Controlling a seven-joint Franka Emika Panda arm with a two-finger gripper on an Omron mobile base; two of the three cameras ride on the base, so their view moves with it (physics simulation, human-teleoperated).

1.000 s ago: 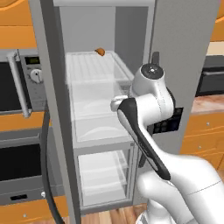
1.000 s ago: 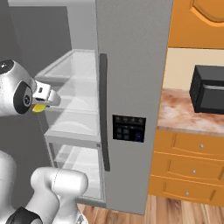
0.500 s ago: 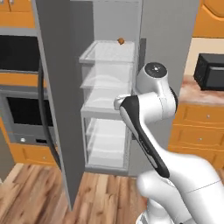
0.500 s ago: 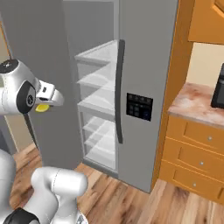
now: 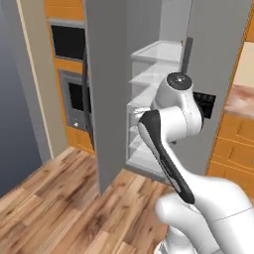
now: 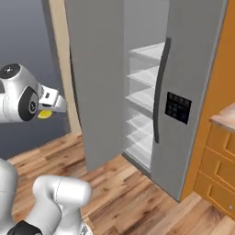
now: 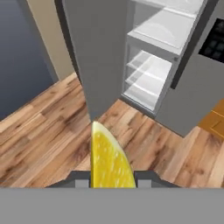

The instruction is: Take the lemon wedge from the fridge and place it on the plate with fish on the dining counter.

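Note:
My gripper (image 6: pixel 51 106) is shut on the lemon wedge (image 6: pixel 44 114), a small bright yellow crescent. I hold it in the air, left of the fridge and well out from it. In the hand view the lemon wedge (image 7: pixel 109 162) stands upright between the two dark fingertips (image 7: pixel 81 180), above the wooden floor. The grey fridge (image 6: pixel 193 87) has its left door (image 5: pixel 106 89) swung open, showing white shelves (image 5: pixel 154 54). In the left base view my own arm hides the gripper. The plate, the fish and the dining counter are out of view.
A grey wall oven (image 5: pixel 74 94) sits in orange cabinetry left of the fridge. Orange drawers (image 6: pixel 220 174) under a stone top stand to its right. The open fridge door (image 7: pixel 100 52) juts out into the room. Wooden floor (image 5: pixel 59 198) stretches in front.
The whole picture has shifted: the base has backed off and turned, so the fridge now lies farther away and to the right. The lemon wedge stays in the shut gripper.

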